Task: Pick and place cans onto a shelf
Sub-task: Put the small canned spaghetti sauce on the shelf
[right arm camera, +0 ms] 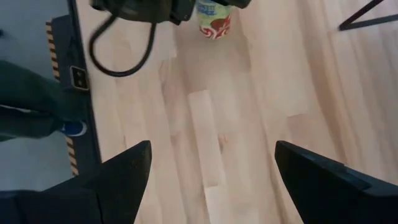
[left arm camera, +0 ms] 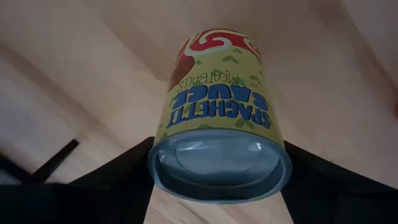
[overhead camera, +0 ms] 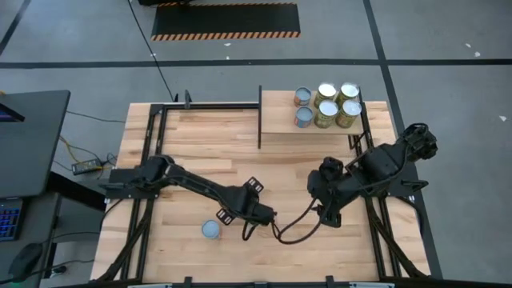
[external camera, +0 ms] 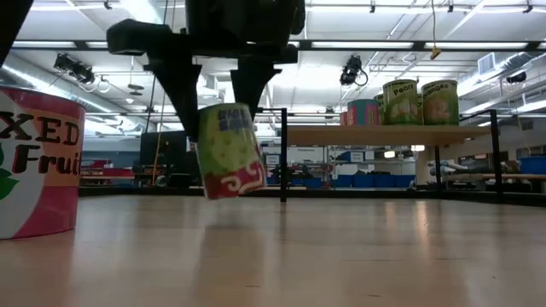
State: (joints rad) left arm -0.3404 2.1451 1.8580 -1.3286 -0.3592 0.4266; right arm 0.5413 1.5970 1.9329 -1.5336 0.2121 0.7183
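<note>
My left gripper [external camera: 217, 102] is shut on a yellow-green spaghetti-sauce can [external camera: 229, 152], [left arm camera: 217, 93], which hangs above the table's near middle. In the high view the gripper [overhead camera: 266, 216] hides this can. A pink-and-white fruit can [overhead camera: 211, 230], [external camera: 34, 162] stands on its base near the front edge, left of that gripper. Several cans [overhead camera: 328, 104], [external camera: 409, 101] stand on the light-wood shelf [overhead camera: 280, 120] at the far right. My right gripper [overhead camera: 326, 210], [right arm camera: 211, 168] hangs open above bare table, right of the held can [right arm camera: 214, 22]. My left gripper pinches the can between its two fingers, on the side wall [left arm camera: 160, 138] just below the silvery end [left arm camera: 221, 165]. The fingers [external camera: 183, 94] come from above, pointing steeply down. The can hangs below them, tilted, lifted clear of the table.
A thin dark upright panel [overhead camera: 260, 118] stands at the shelf's left edge. Dark frame rails [overhead camera: 152, 132] run along the table's left and right sides. A black cable [overhead camera: 292, 232] loops above the table between the two grippers. Bare planks lie between the grippers and the shelf.
</note>
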